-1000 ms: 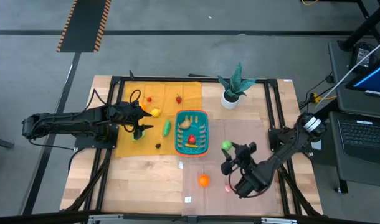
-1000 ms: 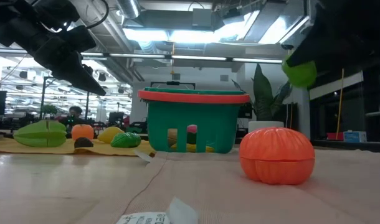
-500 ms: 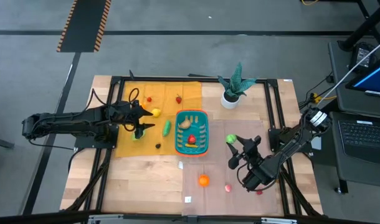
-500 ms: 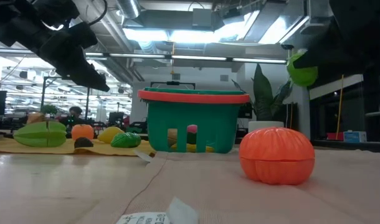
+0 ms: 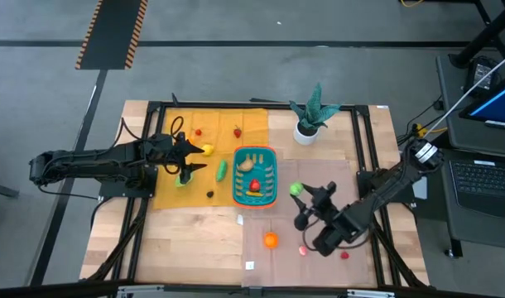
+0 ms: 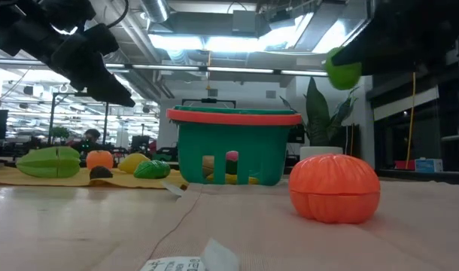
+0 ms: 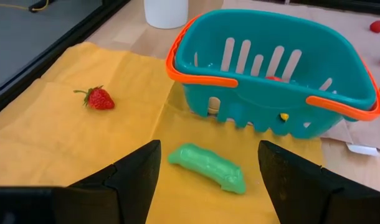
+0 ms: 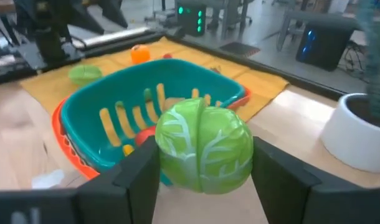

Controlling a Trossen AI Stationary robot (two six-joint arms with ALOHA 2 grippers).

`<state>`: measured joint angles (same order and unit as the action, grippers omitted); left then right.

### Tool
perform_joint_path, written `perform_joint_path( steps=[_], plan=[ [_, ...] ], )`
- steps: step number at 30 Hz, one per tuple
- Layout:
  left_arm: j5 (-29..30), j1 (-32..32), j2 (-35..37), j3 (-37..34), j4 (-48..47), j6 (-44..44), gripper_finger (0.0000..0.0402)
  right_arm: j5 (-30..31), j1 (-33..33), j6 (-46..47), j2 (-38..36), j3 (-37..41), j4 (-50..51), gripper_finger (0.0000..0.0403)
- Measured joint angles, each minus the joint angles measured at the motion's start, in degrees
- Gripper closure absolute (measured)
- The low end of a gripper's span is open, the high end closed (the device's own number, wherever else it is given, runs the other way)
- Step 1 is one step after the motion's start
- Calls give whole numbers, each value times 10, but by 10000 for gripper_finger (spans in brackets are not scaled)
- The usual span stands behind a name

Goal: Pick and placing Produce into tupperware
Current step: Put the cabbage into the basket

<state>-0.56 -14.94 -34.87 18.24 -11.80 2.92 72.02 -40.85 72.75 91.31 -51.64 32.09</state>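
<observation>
The right claw (image 5: 299, 199) is up in the air, and it holds a round green cabbage (image 8: 204, 147) between its two fingers. In the high view the cabbage (image 5: 295, 189) is just to the right of the teal basket (image 5: 254, 176), above the tan mat (image 5: 339, 186). In the low view the cabbage (image 6: 342, 69) hangs higher than the basket's orange rim.

The left claw (image 5: 190, 168) is over the yellow cloth (image 5: 171, 192), to the left of the basket. Its fingers are spread wide and hold nothing. A green pod (image 7: 207, 167) lies on the cloth in front of it, and a strawberry (image 7: 99, 98) lies farther off on the cloth.

Some toy food is already in the basket: a tan piece, a red piece and a yellow piece. On the tan mat near the front lie an orange pumpkin (image 5: 271, 240) and two small red pieces. A yellow fruit (image 5: 207, 150) lies on the cloth.

The tabletop (image 5: 194, 240) is light wood. A green plant in a white pot (image 5: 305, 132) stands at the far side. The floor around is grey. On the right is a desk with a keyboard (image 5: 483, 178). The low view shows bright ceiling lights far behind.

A moment ago the cabbage was farther right. Now the right claw has brought it closer to the basket. The left claw has hardly moved.
</observation>
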Motion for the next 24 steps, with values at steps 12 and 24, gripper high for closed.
perform_joint_path(
  steps=[12, 24],
  plan=[
    [0, 0, 0, 0, -1, -5, 140, -102, 114, -352, -2, 0, -284, 186],
    [0, 0, 0, 0, -2, -5, 140, -348, 250, -577, -2, 0, -473, 187]
  ],
)
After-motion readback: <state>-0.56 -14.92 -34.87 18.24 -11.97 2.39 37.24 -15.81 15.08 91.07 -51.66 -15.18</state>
